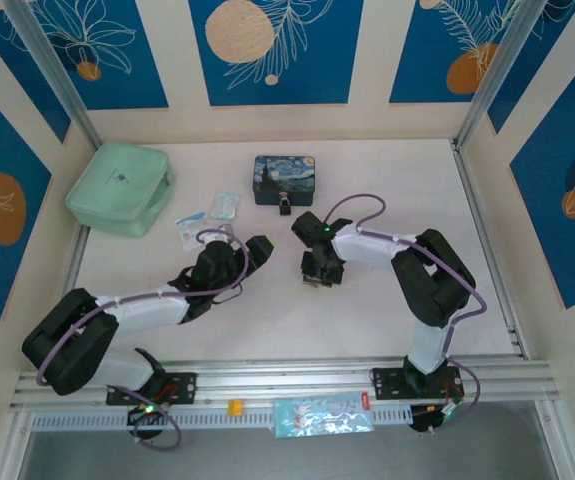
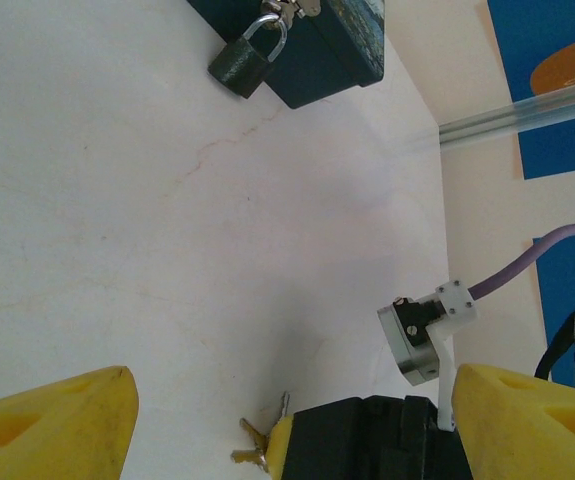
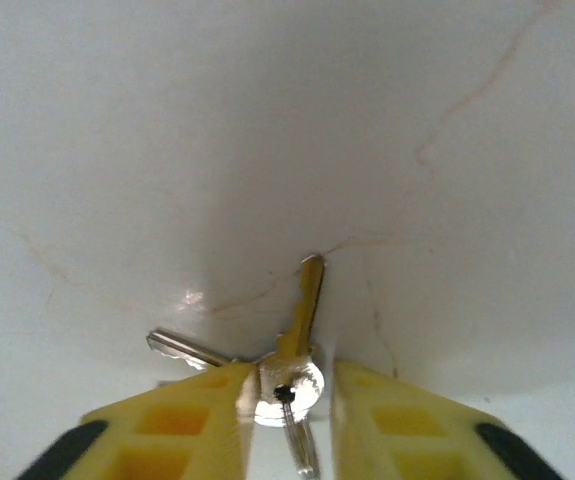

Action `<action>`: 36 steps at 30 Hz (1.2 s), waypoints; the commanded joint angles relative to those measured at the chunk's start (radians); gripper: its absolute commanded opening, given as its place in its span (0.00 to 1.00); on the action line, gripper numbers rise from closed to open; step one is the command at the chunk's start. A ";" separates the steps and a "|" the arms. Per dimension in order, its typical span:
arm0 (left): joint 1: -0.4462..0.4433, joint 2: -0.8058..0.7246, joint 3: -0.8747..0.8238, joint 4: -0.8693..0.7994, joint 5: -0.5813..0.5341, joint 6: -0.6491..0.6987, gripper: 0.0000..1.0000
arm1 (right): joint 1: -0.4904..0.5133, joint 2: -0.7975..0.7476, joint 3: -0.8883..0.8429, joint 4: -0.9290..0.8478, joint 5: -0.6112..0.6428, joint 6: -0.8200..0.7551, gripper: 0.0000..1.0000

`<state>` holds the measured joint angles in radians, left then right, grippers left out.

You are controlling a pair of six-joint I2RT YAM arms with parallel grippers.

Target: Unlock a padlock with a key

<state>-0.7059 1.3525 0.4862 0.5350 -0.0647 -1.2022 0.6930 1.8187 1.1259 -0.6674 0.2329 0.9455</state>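
My right pincer (image 3: 295, 372) straddles the key (image 3: 307, 290) on the surface (image 3: 267, 120), its fingers close against the key's head; I can't tell whether it pinches. My left pincer (image 2: 292, 400) hovers alongside, spread wide. Farther off, the padlock (image 2: 239, 62) hangs from the blue tin (image 2: 332, 45).

I've got the white table (image 1: 267, 320) up, faint veins running across it. Far left, a mint green case (image 1: 119, 187) lies flat, with two small clear-blue packets (image 1: 192, 222) just beside it. At the back sits the blue starry tin (image 1: 285, 178). The padlock (image 2: 239, 66) rests on the tabletop against its front, shackle through the latch. Toward the near edge, the keys (image 3: 297, 340) lie fanned on bare surface.
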 commanded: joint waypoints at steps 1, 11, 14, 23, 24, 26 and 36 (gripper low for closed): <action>0.016 -0.026 -0.013 0.002 -0.012 0.015 0.82 | 0.022 0.097 -0.038 0.052 -0.002 0.004 0.16; 0.029 -0.041 0.003 -0.030 0.002 0.051 0.82 | 0.011 0.029 -0.030 0.093 0.024 -0.265 0.00; 0.035 -0.037 0.008 -0.027 0.019 0.055 0.82 | -0.003 -0.031 -0.044 0.145 0.006 -0.436 0.00; 0.048 0.035 0.025 0.078 0.146 0.062 0.80 | -0.076 -0.211 -0.146 0.325 -0.219 -0.741 0.00; 0.047 0.049 0.025 0.089 0.159 0.052 0.79 | -0.085 -0.217 -0.150 0.328 -0.232 -0.743 0.00; 0.047 0.080 0.020 0.125 0.184 0.024 0.79 | -0.099 -0.218 -0.150 0.324 -0.259 -0.738 0.00; 0.018 0.181 0.008 0.255 0.200 -0.070 0.76 | -0.118 -0.251 -0.183 0.367 -0.336 -0.631 0.00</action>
<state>-0.6758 1.5238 0.4870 0.7261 0.1299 -1.2491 0.5850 1.6119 0.9600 -0.3267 -0.0383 0.2684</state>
